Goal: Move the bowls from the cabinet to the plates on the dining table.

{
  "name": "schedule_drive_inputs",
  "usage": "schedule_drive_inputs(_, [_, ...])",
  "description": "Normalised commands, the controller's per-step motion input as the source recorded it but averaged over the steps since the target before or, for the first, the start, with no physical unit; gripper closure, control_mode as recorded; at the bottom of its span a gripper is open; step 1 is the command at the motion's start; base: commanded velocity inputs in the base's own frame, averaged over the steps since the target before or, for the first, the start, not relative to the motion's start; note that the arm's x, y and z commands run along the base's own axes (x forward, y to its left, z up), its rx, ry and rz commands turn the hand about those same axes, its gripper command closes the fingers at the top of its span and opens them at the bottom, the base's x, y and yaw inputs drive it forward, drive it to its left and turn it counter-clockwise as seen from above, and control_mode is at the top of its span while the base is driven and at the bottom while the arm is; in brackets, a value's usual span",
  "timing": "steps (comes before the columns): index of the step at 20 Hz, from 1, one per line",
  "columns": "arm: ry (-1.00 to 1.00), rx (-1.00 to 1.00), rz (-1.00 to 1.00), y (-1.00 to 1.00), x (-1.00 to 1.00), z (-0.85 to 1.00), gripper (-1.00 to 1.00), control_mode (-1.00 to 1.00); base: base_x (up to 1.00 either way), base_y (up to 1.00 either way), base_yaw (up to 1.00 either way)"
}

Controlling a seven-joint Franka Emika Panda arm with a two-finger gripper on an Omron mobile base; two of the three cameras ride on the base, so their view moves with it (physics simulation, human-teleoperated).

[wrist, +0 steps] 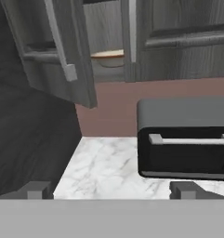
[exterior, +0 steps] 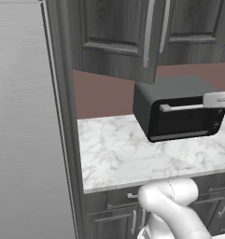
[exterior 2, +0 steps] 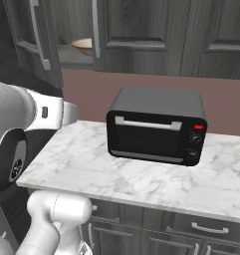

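Note:
The dark grey cabinet hangs above the worktop with its left door swung open. Inside, on the shelf, sits a wide cream bowl with a tan rim, half hidden by the door frame. In the hand view the same bowl shows through the gap between the open door and the shut one. My gripper is open with nothing between its fingertips. It hangs back from the cabinet, lower than the shelf, facing the worktop's left end. The plates and the dining table are out of view.
A black toaster oven with a silver handle stands on the marble worktop, to the right of the bowl's opening. Low drawers run beneath the worktop. A tall grey panel walls off the left side. The open door juts out over the worktop.

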Motion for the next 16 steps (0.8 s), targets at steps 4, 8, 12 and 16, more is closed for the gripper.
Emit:
schedule_drive_inputs(4, [0.19,0.24,-0.05,-0.34,0.59,0.00,-1.00,-1.00,0.00,0.00,0.00])
schedule_drive_inputs(8, [0.18,0.29,-0.03,-0.47,0.38,-0.02,-1.00,-1.00,0.00,0.00,0.00])
schedule_drive_inputs(12, [0.11,0.28,-0.03,-0.39,0.24,-0.04,-1.00,-1.00,0.00,0.00,0.00])
schedule_drive_inputs(16, [0.03,0.21,-0.06,-0.07,0.26,-0.12,-1.00,-1.00,0.00,0.00,0.00])
